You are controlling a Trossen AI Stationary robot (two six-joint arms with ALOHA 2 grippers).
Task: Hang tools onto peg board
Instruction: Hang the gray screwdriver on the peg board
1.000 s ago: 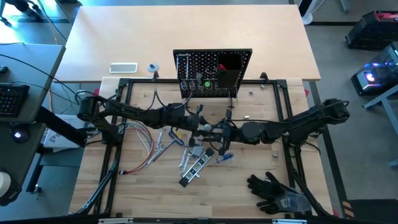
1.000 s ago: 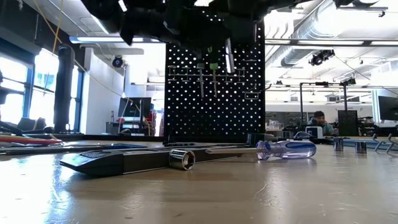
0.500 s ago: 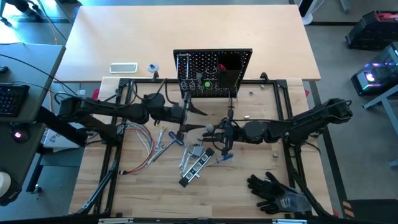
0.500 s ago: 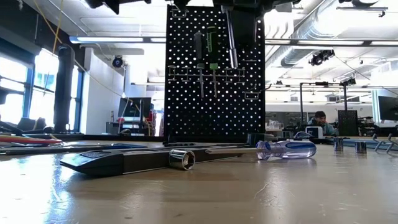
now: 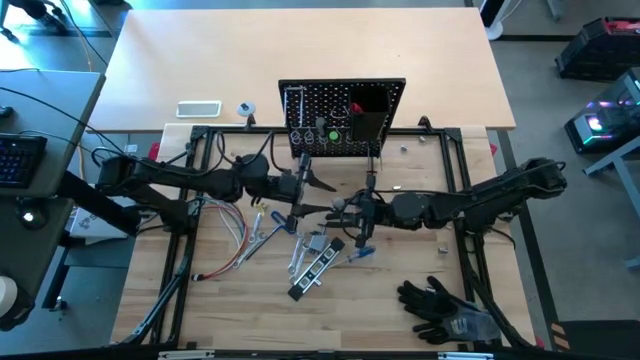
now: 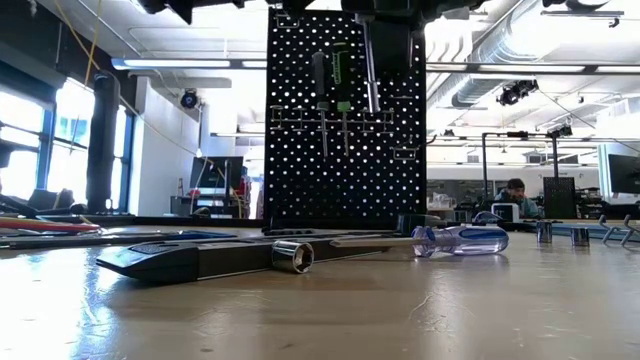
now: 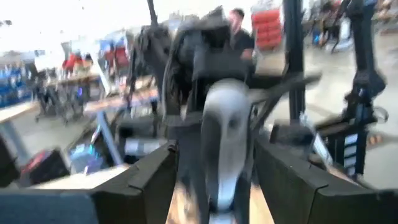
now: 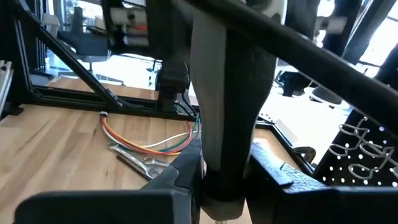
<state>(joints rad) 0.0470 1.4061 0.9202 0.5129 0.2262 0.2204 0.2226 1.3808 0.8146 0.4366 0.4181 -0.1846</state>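
Note:
My right gripper [image 5: 346,210] hovers over the table's middle, shut on a silver-grey tool [image 8: 229,106]. My left gripper [image 5: 318,195] faces it from the left. It is open, one finger on each side of that tool [image 7: 222,143] without touching it. The peg board [image 5: 342,118] stands upright at the far side. A green-handled driver [image 6: 342,75] and a black-handled one [image 6: 318,80] hang on its front. A blue driver [image 6: 460,240] and a black bar with a socket [image 6: 200,258] lie on the table. My right gripper pinches the lower part of the handle of the silver-grey tool [image 8: 219,180] between its two fingers [image 8: 180,180]. The fingers come level from the table's right side. The tool stands upright, handle up and shaft down, and is clear of the table.
Silver wrenches [image 5: 265,225] and a bundle of coloured wires [image 5: 225,225] lie left of centre. Black gloves [image 5: 440,305] sit near the front right corner. A dark metal frame [image 5: 195,200] runs around the work area. In the room behind, a person [image 6: 512,195] sits at a desk.
My left gripper has opened, letting go of the silver tool. It has drawn back toward the table's left edge and risen. My left gripper has left the top of the low view, which now shows the peg board's hanging drivers. My right gripper has kept its place, still holding the tool.

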